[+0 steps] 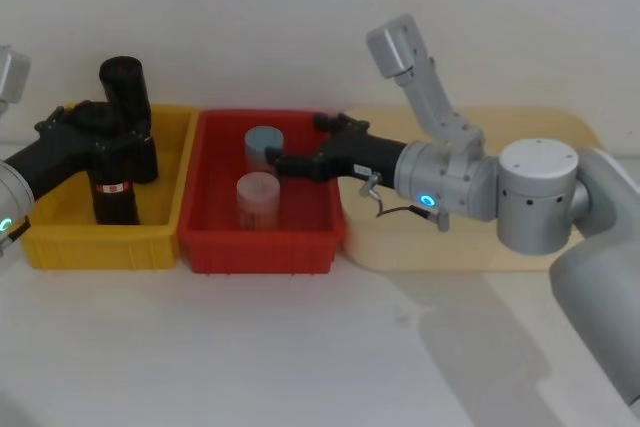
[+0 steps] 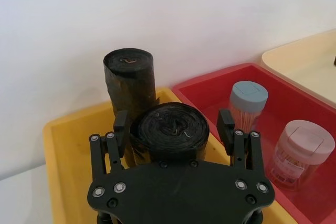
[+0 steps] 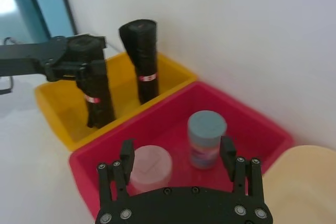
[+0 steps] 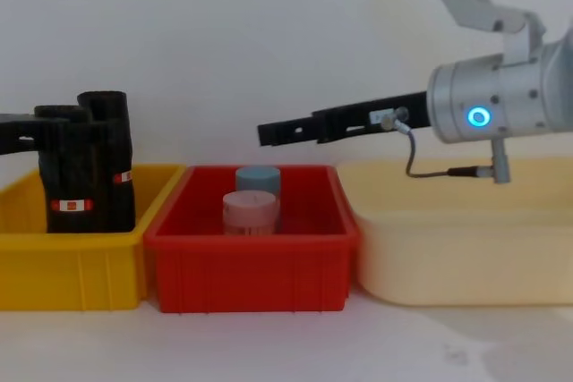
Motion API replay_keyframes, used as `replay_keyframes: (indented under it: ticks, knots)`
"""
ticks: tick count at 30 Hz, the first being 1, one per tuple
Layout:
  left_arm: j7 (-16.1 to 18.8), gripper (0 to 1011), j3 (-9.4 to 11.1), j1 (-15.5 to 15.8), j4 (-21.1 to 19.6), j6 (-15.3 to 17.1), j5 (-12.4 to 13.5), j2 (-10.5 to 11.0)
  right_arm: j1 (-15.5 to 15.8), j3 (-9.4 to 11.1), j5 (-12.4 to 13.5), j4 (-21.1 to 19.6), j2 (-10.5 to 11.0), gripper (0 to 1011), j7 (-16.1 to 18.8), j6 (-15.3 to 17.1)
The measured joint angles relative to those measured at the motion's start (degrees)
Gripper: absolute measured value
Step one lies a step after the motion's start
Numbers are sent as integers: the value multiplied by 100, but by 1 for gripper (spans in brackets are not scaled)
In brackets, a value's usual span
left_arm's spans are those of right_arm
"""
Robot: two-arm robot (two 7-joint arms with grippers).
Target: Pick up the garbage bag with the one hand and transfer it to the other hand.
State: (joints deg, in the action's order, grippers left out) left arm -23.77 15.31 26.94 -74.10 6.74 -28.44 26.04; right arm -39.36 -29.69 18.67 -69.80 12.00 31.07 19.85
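1. Yellow plastic bin [image 1: 60, 247] on the robot's left holds the garbage bag [image 1: 116, 202]. The roll stands upright on the bin floor, so its long axis is vertical.
2. Red bin [image 1: 260, 247] sits touching the yellow one and lies between the two arms. Any hand-over will probably happen above it.
3. Right gripper [image 3: 176, 153] hovers over the red bin with its fingers spread wide and nothing between them. It points toward the robot's left, at the rolls. In the chest view it is about level with their upper part and well apart from them.
4. Left gripper [image 2: 173, 124] is the nearer tool by far. It straddles the bag's upper end with one finger on each side. A thin gap shows at one pad, so I judge the jaws apart and not yet clamped.
5. A second roll [image 1: 125, 87] stands just behind the bag, close to the left fingers. I judge the bag should be lifted straight up along its axis to avoid dragging the second roll.
6. Blue-lidded jar [image 1: 264, 142] and pink-lidded jar [image 1: 257, 197] stand in the red bin below the right gripper.
7. Red-and-white label band [image 4: 70, 206] circles the bag's lower part, below the left fingers. That free lower length looks like the natural place for the right gripper to take hold.
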Motion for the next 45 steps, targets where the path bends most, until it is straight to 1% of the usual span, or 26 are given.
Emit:
replay_keyframes:
  ticks: [6,16,26,45]
  knots:
    - [-4,1000,15,24,23,-3,10,-6,-90,-81,157,302,-158,1001,218,31]
    - [-11,1000,27,46,42,-9,18,-10,-168,-218,234,539,-283,1002,353,53]
    - [-13,1000,33,53,50,-11,24,-14,-220,-355,188,669,-305,1001,317,46]
    - [-12,1000,36,61,55,-11,24,-15,-245,-496,188,876,-291,1001,292,-60]
